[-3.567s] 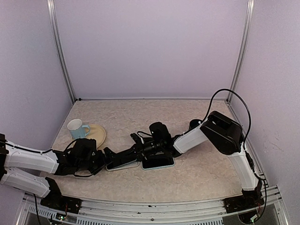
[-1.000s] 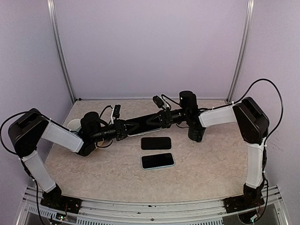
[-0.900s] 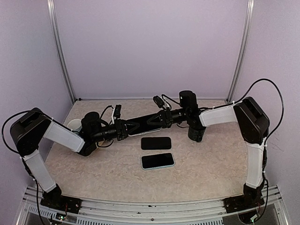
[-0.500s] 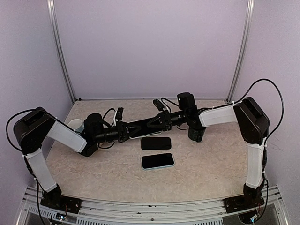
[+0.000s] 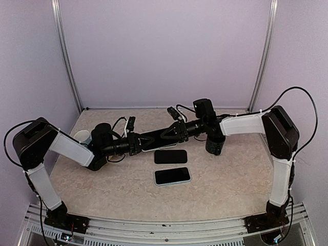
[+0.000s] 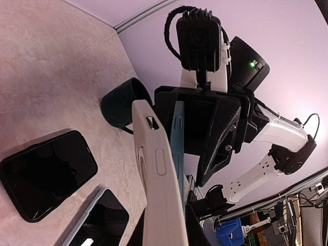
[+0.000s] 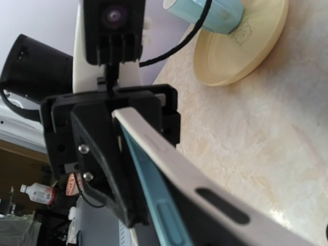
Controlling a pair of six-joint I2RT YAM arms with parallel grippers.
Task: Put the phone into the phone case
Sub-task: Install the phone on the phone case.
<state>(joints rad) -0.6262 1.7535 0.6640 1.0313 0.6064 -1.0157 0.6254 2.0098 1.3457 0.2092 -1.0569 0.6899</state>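
A white phone case [image 6: 156, 174] hangs in the air over the middle of the table, stretched between my two grippers. The phone [image 6: 178, 143] shows as a teal edge with a side button, lying against the case's inner side. In the right wrist view the case [image 7: 205, 169] and the phone [image 7: 154, 205] run away toward the left wrist. My left gripper [image 5: 137, 142] is shut on the case's near end. At the other end, my right gripper [image 5: 166, 135] stands open, and one finger [image 6: 220, 133] is a little off the phone's edge.
Below the held pair a bare black phone [image 5: 170, 156] lies on the table. Nearer the arms lies another phone in a light blue case [image 5: 172, 176]. A dark cup [image 5: 215, 145] stands under the right arm. A pale blue mug [image 5: 84, 137] on a cream plate [image 7: 241, 46] sits at the left.
The right jaws have parted from the case and phone. Both arms have risen, and the left now holds the case in the air. Seconds earlier both grippers were low by the phones on the table.
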